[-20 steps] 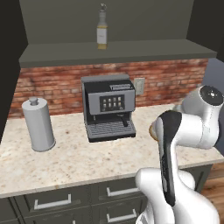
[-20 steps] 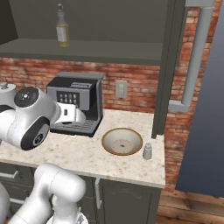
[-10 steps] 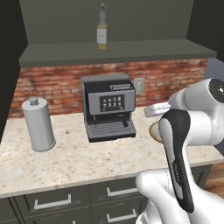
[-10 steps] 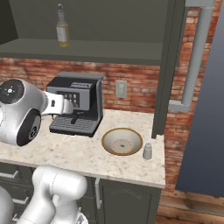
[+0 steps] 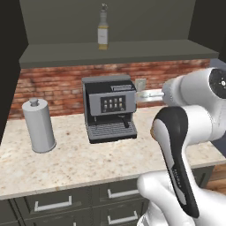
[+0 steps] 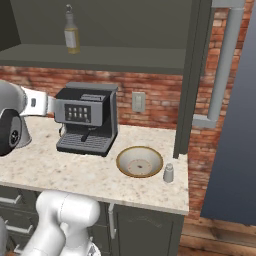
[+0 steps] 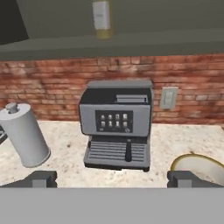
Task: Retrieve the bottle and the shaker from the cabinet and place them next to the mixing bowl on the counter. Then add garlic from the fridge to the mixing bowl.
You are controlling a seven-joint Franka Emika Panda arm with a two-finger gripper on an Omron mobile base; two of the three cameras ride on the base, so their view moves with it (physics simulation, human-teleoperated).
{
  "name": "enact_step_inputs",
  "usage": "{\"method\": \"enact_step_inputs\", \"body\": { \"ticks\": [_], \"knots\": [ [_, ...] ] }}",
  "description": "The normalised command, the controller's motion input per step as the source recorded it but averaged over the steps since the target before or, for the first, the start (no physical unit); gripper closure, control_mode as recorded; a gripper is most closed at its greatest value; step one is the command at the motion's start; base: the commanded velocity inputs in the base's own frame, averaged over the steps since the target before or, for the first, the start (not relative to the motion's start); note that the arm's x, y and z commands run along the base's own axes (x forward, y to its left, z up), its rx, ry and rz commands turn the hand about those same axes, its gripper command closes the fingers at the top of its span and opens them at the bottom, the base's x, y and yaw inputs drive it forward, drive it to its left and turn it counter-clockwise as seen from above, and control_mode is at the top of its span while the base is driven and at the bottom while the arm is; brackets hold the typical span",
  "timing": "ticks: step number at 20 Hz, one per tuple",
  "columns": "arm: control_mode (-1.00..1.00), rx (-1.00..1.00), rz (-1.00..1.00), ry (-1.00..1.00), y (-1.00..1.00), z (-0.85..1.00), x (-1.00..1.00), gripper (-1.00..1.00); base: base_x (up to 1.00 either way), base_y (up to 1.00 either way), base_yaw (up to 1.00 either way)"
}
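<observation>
Jaws wide, bottle [image 7: 101, 18] above

Coffee corner against a brick wall

A grey coffee machine [image 5: 110, 108] stands on the speckled counter [image 5: 66, 163], a white paper towel roll [image 5: 39, 126] well off to its side, a wall outlet [image 6: 138, 102] behind, and grey drawers [image 5: 53, 205] below.

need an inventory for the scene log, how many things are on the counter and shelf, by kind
bottle: 1, on the shelf
coffee machine: 1
paper towel roll: 1
mixing bowl: 1
shaker: 1, on the counter beside the bowl
total: 5
</observation>
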Motion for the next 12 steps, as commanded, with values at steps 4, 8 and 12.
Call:
{"method": "enact_step_inputs", "body": {
  "ticks": [4, 8, 12],
  "knots": [
    [-1.0, 0.02, 0.0, -0.07, 0.2, 0.7, -0.04, -1.0, 0.0, 0.0, 0.0],
    [-1.0, 0.04, 0.0, -0.09, 0.17, 0.58, 0.0, -1.0, 0.0, 0.0, 0.0],
    [-1.0, 0.0, 0.0, 0.0, 0.15, 0.31, 0.26, -1.0, 0.0, 0.0, 0.0]
  ]
}}
